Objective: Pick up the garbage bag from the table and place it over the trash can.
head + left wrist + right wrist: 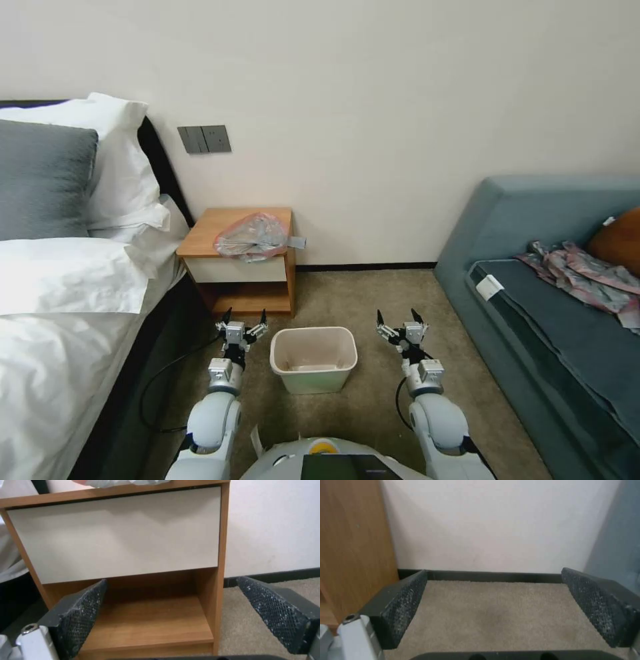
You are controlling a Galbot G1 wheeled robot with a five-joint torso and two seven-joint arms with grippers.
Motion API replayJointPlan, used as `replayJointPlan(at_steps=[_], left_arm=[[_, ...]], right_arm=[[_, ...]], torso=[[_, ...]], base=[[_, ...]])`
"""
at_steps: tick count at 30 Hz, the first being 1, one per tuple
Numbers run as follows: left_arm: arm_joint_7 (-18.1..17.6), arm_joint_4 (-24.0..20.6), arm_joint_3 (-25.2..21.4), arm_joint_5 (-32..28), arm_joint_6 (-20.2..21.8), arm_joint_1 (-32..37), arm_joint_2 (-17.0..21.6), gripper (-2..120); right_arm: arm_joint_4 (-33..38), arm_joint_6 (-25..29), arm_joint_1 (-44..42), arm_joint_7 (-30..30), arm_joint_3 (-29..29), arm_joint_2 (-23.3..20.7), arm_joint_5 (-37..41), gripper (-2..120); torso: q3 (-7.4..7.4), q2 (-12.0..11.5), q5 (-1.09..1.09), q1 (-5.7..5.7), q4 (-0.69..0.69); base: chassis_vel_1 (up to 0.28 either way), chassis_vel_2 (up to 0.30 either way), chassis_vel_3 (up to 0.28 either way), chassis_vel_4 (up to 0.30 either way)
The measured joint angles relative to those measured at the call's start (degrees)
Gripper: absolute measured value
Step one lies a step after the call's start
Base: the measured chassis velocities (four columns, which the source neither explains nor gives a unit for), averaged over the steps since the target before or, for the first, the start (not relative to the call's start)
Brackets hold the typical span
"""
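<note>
**Bag on the counter, both grippers held wide over the carpet**

The garbage bag is seen lying crumpled on top of the counter, toward its right half, with the pink rim bunched along the near edge. A sliver of the bag is caught in the left wrist view too, just above the counter's white drawer front, and the low shelf is seen beneath it.

The trash can is set on the carpet in front of the counter and slightly to its right, well apart from the bag and much lower. Its rim is bare.

The left gripper is held low, just beside the can's left side and in front of the counter's lower shelf. Its fingers are spread wide, and nothing is held between them. In the left wrist view the same spread is confirmed, with the left gripper pointed at the counter's shelf opening.

The right gripper is held on the other side of the can, over bare carpet, also spread wide and carrying nothing. From the right wrist view, the right gripper is seen aimed at the wall and baseboard, with the counter's wooden side panel at one edge.

A bed is seen on the left and a blue-grey sofa on the right.
</note>
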Motion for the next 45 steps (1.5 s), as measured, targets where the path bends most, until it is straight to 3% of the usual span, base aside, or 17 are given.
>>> replayJointPlan(at_steps=[45], left_arm=[[0.0,0.0,0.0,0.0,0.0,0.0,0.0,100]], right_arm=[[0.0,0.0,0.0,0.0,0.0,0.0,0.0,100]], torso=[[0.0,0.0,0.0,0.0,0.0]], base=[[0.0,0.0,0.0,0.0]])
